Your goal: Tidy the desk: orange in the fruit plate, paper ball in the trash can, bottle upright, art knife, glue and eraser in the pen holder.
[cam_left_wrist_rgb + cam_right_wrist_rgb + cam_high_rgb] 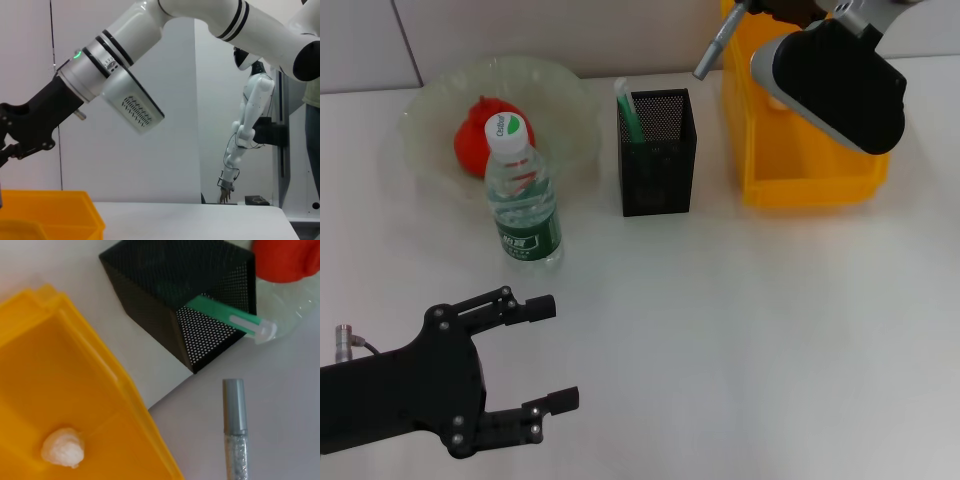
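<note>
Right gripper held the glue between the pen holder and the trash can
Light, stiff, slick tube, best pinched mid-body; my left gripper hung wide open

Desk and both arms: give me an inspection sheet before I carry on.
Surface: white desk, bare in front of the things.
Orange: in the fruit plate.
Paper ball: inside the trash can.
Bottle: upright, in front of the fruit plate.
Pen holder: holds a green art knife; eraser not seen.
Glue: silver tube in the air near the right gripper, between pen holder and trash can; grip not visible.
Left gripper: open, empty, low over the near desk.
Clutter: nothing seen.
Cables: short lead by the left wrist.
Surroundings: another robot standing in the background.
</note>
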### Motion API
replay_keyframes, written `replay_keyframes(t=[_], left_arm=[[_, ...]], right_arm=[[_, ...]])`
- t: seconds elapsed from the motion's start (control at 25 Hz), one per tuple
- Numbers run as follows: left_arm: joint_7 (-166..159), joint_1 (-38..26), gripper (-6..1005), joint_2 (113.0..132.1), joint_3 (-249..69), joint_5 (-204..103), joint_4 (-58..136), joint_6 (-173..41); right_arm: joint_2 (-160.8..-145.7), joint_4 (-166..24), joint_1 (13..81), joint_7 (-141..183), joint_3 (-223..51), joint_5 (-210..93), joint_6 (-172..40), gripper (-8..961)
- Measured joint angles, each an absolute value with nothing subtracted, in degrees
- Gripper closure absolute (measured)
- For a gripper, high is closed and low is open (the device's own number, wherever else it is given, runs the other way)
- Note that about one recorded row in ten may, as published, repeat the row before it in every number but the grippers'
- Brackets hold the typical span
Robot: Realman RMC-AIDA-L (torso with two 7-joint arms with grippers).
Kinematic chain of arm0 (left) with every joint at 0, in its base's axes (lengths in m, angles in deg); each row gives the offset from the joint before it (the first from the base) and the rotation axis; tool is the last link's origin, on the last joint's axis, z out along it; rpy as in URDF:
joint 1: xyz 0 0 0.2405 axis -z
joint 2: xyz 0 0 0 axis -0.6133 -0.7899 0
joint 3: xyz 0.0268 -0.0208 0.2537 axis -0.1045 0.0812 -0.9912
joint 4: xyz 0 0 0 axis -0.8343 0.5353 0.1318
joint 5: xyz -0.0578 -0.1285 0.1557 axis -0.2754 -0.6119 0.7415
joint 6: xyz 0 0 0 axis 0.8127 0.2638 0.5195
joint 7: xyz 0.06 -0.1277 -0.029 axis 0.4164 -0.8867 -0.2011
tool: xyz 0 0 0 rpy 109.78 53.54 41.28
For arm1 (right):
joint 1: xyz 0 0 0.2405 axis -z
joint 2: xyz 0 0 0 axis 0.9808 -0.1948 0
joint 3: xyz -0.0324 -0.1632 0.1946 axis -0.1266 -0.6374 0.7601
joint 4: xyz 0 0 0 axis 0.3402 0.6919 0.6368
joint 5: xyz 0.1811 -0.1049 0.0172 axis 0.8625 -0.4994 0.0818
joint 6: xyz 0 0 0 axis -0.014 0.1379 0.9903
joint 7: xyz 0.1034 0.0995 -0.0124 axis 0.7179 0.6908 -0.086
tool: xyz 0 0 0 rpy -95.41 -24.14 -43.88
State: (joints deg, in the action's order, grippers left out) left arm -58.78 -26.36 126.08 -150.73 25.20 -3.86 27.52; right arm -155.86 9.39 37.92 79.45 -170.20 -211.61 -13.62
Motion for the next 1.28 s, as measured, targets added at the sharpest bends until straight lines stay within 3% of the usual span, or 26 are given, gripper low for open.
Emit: replay_keyframes(t=[1.28], left_arm=[[-58.7, -26.6, 206, 126.26, -151.5, 25.2, -3.8, 27.7]], right_arm=[[-157.67, 0.4, 33.5, 73.7, -175.1, -211.6, -18.4, 827]])
